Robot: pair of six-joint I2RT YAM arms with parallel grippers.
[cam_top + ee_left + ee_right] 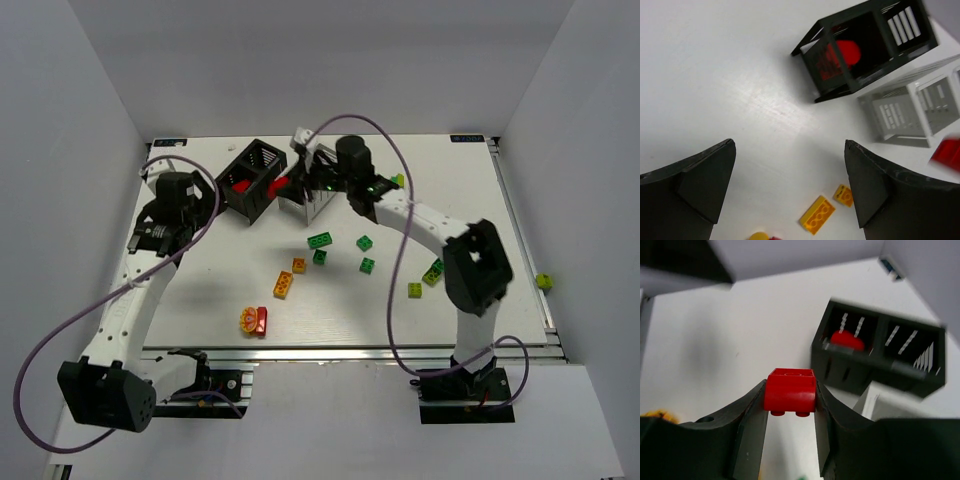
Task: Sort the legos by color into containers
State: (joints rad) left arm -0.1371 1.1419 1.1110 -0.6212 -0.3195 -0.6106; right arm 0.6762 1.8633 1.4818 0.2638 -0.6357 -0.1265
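My right gripper [790, 401] is shut on a red lego [790, 390] and holds it in the air beside the black container [880, 357], which has a red piece [846, 341] in one compartment. From above, the held red lego [283, 184] hangs between the black container [252, 178] and the white container [315, 197]. My left gripper [790, 165] is open and holds nothing, above bare table left of the black container [865, 45]. Two orange legos [817, 215] lie below it. Green legos [320, 240] and yellow-green legos [433, 272] are scattered mid-table.
The white container [912, 107] stands against the black one. A yellow and red piece [254, 320] lies near the front edge. One yellow-green brick [543, 281] sits off the table's right rail. Grey walls enclose the table, and purple cables loop over both arms.
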